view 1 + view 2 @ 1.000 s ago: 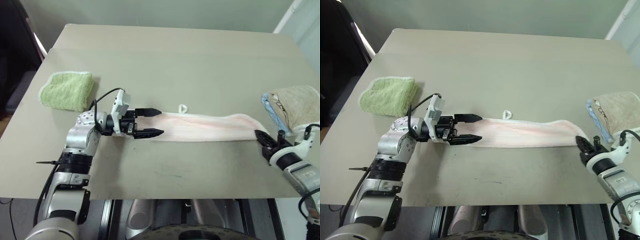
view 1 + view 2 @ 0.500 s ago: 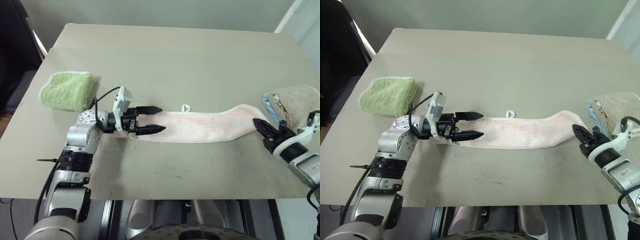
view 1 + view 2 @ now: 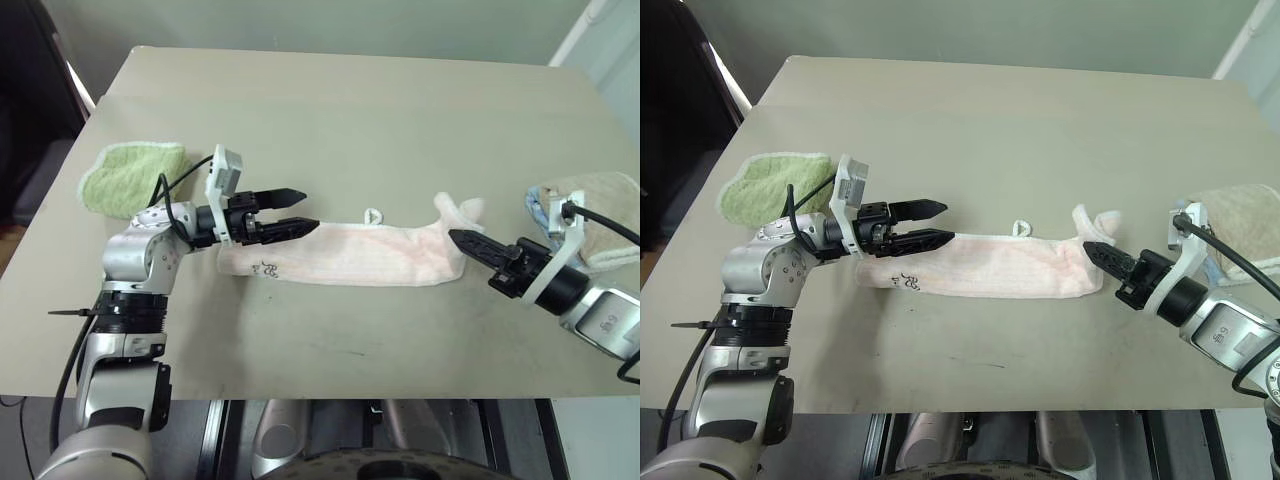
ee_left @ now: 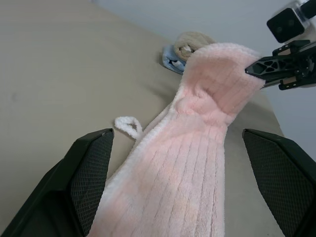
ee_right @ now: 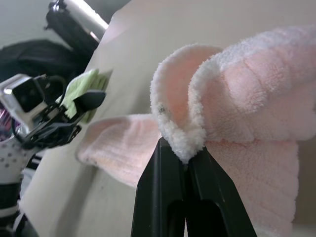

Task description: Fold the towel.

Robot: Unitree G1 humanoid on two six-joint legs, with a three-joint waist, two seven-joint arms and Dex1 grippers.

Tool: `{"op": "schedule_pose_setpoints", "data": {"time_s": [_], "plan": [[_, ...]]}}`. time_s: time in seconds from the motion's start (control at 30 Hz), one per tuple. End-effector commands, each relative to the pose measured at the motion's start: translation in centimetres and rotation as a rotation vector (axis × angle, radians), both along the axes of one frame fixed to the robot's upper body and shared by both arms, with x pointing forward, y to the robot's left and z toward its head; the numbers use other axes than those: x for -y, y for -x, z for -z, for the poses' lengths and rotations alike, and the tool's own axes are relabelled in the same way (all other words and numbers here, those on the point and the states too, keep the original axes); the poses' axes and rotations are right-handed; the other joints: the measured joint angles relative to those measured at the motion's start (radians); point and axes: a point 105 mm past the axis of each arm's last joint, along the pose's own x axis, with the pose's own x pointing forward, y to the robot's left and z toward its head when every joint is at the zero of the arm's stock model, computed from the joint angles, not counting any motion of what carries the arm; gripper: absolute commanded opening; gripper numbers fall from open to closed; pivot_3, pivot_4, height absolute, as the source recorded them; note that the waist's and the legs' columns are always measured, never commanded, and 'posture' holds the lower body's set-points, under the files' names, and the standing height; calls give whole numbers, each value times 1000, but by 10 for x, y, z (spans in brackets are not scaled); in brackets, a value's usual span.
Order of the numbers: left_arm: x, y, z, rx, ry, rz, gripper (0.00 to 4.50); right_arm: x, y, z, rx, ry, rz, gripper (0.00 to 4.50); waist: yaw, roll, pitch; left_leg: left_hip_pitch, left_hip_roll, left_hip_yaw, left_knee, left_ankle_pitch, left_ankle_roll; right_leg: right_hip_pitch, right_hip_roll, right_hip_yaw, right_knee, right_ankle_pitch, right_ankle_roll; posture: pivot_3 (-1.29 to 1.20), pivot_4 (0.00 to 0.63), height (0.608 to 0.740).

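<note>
The right gripper [image 3: 1098, 252], fingers pinched on the towel [image 3: 990, 267], has dragged its end up and inward. The left gripper [image 3: 937, 222] still hovers over the other end, fingers open — the fold is under way.

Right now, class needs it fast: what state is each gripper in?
Left gripper: open, holding nothing, above the pink towel's end.
Right gripper: shut on the pink towel's other end, lifted.

From my seat the light is even and soft, overhead, with no glare on the table [image 3: 330, 120]. Faint shadows sit just under the left gripper [image 3: 300, 210] and right gripper [image 3: 458, 238]. Close to each wrist lens, the fingers blur slightly.
</note>
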Motion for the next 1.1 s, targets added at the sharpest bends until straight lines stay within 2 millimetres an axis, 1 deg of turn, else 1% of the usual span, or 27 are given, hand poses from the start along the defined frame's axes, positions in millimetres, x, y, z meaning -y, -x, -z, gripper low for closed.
{"op": "schedule_pose_setpoints", "data": {"time_s": [0.03, 0.17, 1.07, 1.1], "plan": [[2, 4, -11, 54, 8, 12, 4500, -9, 0, -7, 46, 32, -49, 19, -1, 0, 0, 0, 0, 0, 0, 0, 0, 0, 0, 0, 0, 0, 0, 0, 150, 697], [2, 4, -11, 52, 9, 11, 4500, -12, -2, -6, 52, 44, -62, 19, -2, 0, 0, 0, 0, 0, 0, 0, 0, 0, 0, 0, 0, 0, 1, 0, 150, 697], [2, 4, -11, 52, 9, 10, 4500, -12, -2, -6, 54, 45, -64, 19, -1, 0, 0, 0, 0, 0, 0, 0, 0, 0, 0, 0, -1, 1, 0, 0, 150, 697], [2, 5, -13, 55, 8, 14, 4500, -30, -5, -1, 74, 104, -136, 19, -1, 0, 0, 0, 0, 0, 0, 0, 1, 0, 0, 0, -1, 1, 0, 0, 150, 697]]}}
